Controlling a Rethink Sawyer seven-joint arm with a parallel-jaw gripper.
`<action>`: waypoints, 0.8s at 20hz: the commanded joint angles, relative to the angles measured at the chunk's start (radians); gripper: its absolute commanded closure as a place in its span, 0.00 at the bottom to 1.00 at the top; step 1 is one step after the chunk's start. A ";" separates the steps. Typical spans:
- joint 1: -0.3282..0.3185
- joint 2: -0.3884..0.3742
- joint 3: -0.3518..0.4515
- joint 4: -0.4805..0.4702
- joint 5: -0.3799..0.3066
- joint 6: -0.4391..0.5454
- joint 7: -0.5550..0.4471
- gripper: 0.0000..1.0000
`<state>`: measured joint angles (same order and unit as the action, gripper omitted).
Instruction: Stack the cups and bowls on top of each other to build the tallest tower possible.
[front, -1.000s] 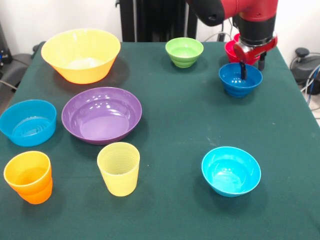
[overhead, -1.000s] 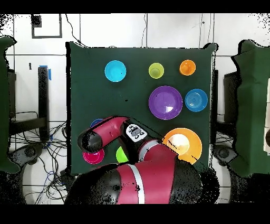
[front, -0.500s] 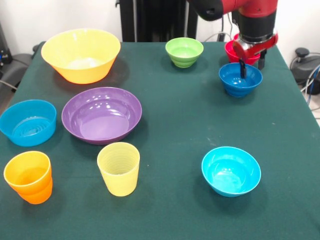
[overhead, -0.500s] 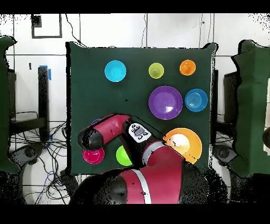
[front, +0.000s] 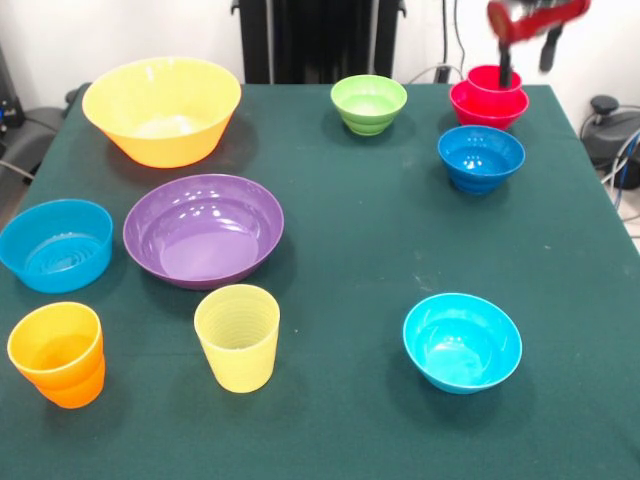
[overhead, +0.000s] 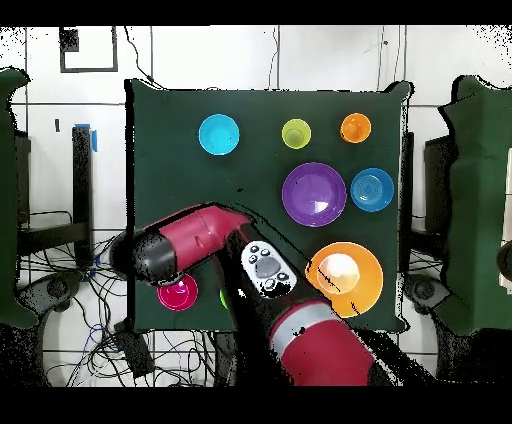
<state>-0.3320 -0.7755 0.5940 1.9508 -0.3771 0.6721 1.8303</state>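
The tower (front: 489, 98) is a red cup (front: 494, 78) nested in a small red bowl (front: 487, 106), standing near the far right corner of the table (front: 360, 240) in the front view; it is only two pieces high. Just in front of it, apart from it, sits the dark blue bowl (front: 481, 157), and along the same far edge the lime green bowl (front: 368, 103). The gripper (front: 526, 55) hangs above the dark blue bowl's rim, raised clear of it, with two dark fingers spread apart and nothing between them.

Everything else lies unstacked. The large yellow-orange bowl (front: 162, 108) is at the far left corner, the purple bowl (front: 204, 229) just in front of it, and the light blue straight-sided bowl (front: 56, 243) at the left edge. The orange cup (front: 58, 353) stands at the near left corner, the pale yellow cup (front: 238, 336) beside it, and the cyan bowl (front: 462, 341) toward the near right.

In my judgement the task is barely begun: eight pieces remain loose, and the wide bowls would serve better as a base than the present small one.
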 joint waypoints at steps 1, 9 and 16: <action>0.039 -0.250 0.093 0.101 0.138 0.222 -0.022 0.00; 0.021 -0.019 -0.006 -0.120 -0.042 0.166 -0.096 0.00; -0.061 0.114 -0.007 -0.201 -0.122 0.115 -0.173 0.00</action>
<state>-0.3358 -0.8283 0.6223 1.8401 -0.3744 0.8214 1.8303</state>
